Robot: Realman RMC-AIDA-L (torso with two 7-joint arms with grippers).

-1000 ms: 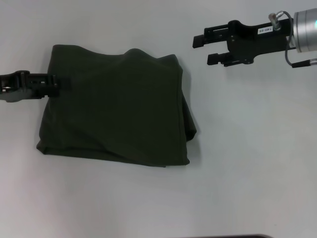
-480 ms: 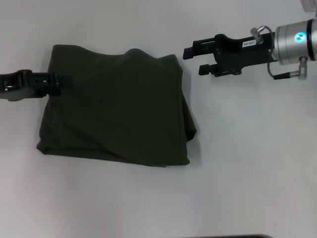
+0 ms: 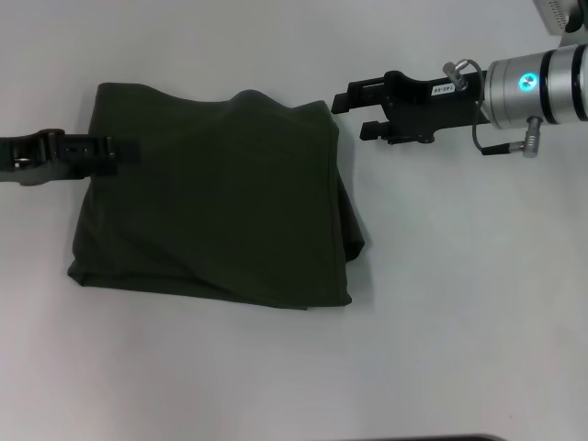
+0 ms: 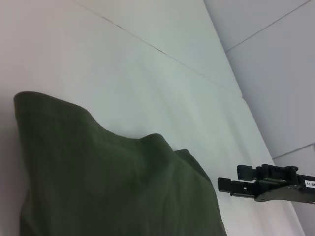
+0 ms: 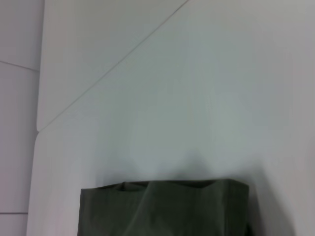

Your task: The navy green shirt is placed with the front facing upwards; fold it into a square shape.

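1. Navy green shirt (image 3: 216,197) lies folded into a roughly square dark bundle on the white tabletop (image 3: 459,303), left of centre in the head view. Its plain side faces up; no lettering or label shows.

2. The bundle is not quite tidy. Its upper edge humps near the middle, and along the right side lower layers bulge out past the top layer.

3. The left claw (image 3: 119,154) reaches in from the left edge of the frame and meets the shirt's left edge near the upper left corner. Its tips overlap the cloth but do not grip it, and I cannot tell how far apart they are.

4. The right claw (image 3: 351,110) enters from the upper right of the frame. Its two black fingers are parted with a clear gap between them, holding nothing, and its tips sit just beside the shirt's upper right corner.

5. The left wrist view shows the humped upper edge of the shirt, with the right claw beyond it, open and apart from the cloth.

6. Judgement: the folding looks nearly finished, and the step in hand seems to be taking the upper corners for a last fold or a squaring-up.

7. To do it well, the right claw should close on every layer at the corner, not just the top one. Both claws should then move evenly, so the edges align and the hump flattens.
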